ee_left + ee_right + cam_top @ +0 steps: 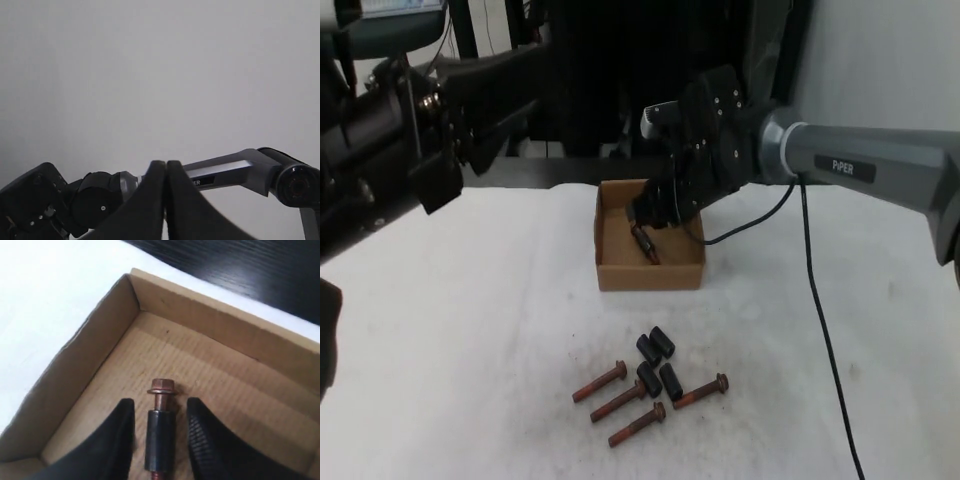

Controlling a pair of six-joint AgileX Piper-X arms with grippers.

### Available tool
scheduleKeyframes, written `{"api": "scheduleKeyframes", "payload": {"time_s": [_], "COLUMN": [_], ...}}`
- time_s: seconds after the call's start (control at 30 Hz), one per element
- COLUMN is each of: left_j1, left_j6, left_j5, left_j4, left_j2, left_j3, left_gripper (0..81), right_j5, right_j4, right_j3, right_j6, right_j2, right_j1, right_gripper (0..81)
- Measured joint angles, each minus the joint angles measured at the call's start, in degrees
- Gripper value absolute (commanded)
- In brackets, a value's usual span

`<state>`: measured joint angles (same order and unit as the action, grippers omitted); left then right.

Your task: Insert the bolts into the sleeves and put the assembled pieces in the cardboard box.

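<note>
Since your right gripper [160, 405] hangs low in the cardboard box [235, 335], fingers spread clear on both sides of the assembled piece [161, 437] lying on the box floor, that piece seems delivered, while your left gripper [166, 167] sits raised, fingers pressed together, empty.

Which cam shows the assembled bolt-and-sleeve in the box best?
Right wrist view: the assembled piece lies in the cardboard box between the open fingers of the right gripper, bolt head and sleeve clear. High view has it partly under that gripper. Left wrist view faces the wall.
</note>
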<state>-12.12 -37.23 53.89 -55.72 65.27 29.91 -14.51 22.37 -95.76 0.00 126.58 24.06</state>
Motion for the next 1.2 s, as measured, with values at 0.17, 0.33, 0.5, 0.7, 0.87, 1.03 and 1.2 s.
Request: {"api": "scheduleKeyframes", "payload": {"time_s": [0.17, 0.33, 0.5, 0.7, 0.87, 1.03, 1.2], "left_j1": [0.0, 0.0, -1.7, -8.2, -13.1, -16.6, -18.3], "left_j6": [-0.1, 5.9, 22.2, 43.2, 47.3, 48.4, 53.8], "left_j5": [4.0, 6.5, -2.1, -20.3, -26.3, -31.1, -39.7], "left_j4": [0.2, 7.6, 30.5, 62.7, 74.7, 84.8, 93.6], "left_j2": [0.0, 0.0, -0.1, 4.8, 15.7, 26.3, 30.6], "left_j3": [0.0, 0.0, 0.0, 3.7, 12.3, 25.5, 32.5], "left_gripper": [0.3, 0.3, 0.3, 3.5, 17.0, 31.2, 32.1], "right_j5": [0.0, -3.2, -4.5, -4.9, -5.3, -8.7, -10.2], "right_j4": [1.4, 9.7, 24.6, 43.7, 49.9, 51.7, 51.8], "right_j3": [0.0, 0.0, -0.3, -0.4, 1.3, 5.9, 12.3], "right_j6": [0.0, 0.0, -3.5, -9.0, -10.8, -11.5, -12.1], "right_j2": [-3.3, -14.7, -23.9, -28.6, -31.6, -35.7, -38.4], "right_j1": [-0.1, -2.2, -6.1, -11.9, -15.9, -20.1, -22.1], "right_gripper": [33.8, 32.8, 29.9, 30.0, 30.0, 30.0, 30.0]}}
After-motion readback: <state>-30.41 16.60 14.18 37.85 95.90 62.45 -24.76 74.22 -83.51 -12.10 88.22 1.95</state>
